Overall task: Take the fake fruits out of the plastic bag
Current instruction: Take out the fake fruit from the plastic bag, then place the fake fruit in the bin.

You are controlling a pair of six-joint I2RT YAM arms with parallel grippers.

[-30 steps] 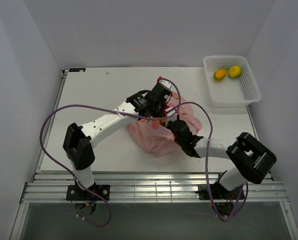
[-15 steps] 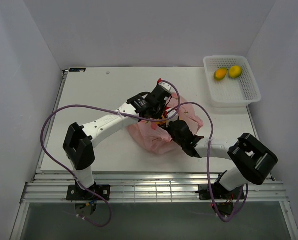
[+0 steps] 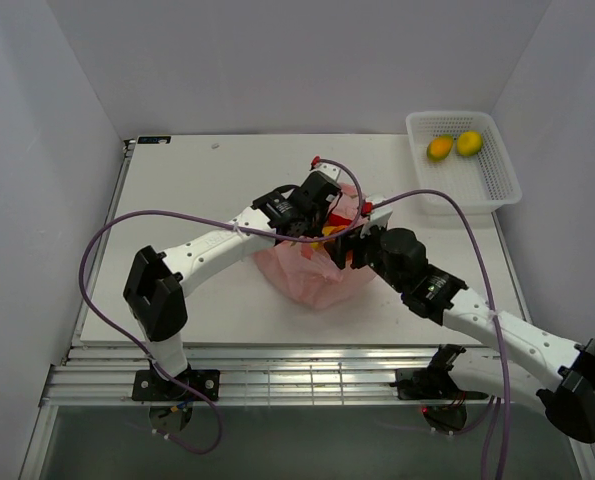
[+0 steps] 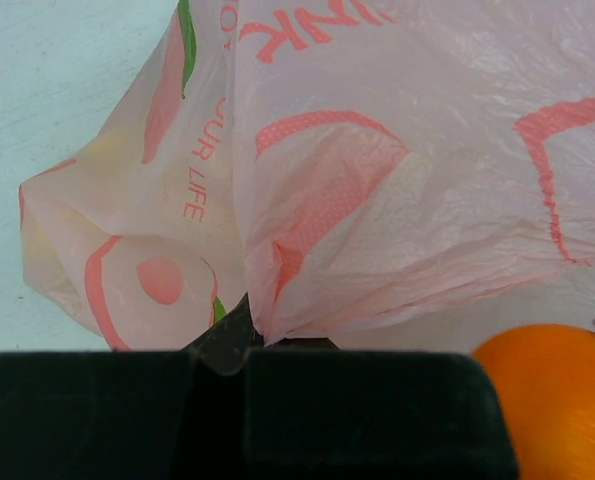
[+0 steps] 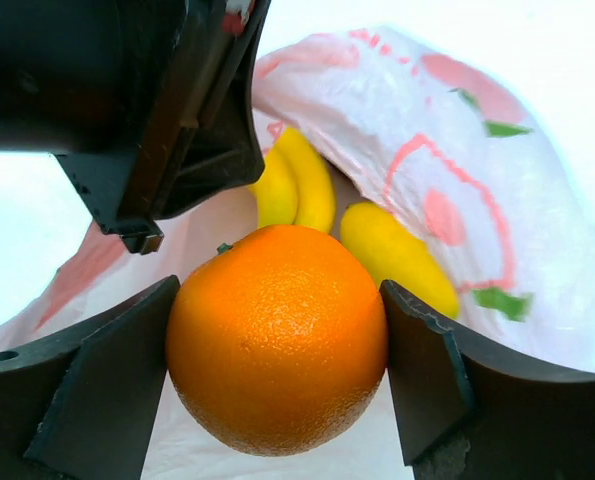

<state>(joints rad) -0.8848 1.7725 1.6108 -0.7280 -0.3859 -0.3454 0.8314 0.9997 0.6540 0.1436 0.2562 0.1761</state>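
Orange, glossy and round, and the right pincer (image 5: 275, 385) has it! The orange (image 5: 277, 338) sits squeezed between the two black fingers, one pressing each side, right at the mouth of the pink bag (image 5: 457, 170). Just behind it, inside the bag, lies a banana (image 5: 297, 185), and beside that a long yellow fruit (image 5: 397, 255).

Over to the other arm: the left pincer (image 4: 239, 345) is clenched tight on a fold of the bag's thin plastic, pinching it up.

From above, both arms meet over the bag in the middle of the tabletop (image 3: 197, 190), left arm reaching in from the left, right arm from the right. Off in the far right corner, a white basket (image 3: 497, 185) holds an orange-yellow fruit (image 3: 439, 148) and a lemon (image 3: 468, 143) side by side, well apart from the bag.
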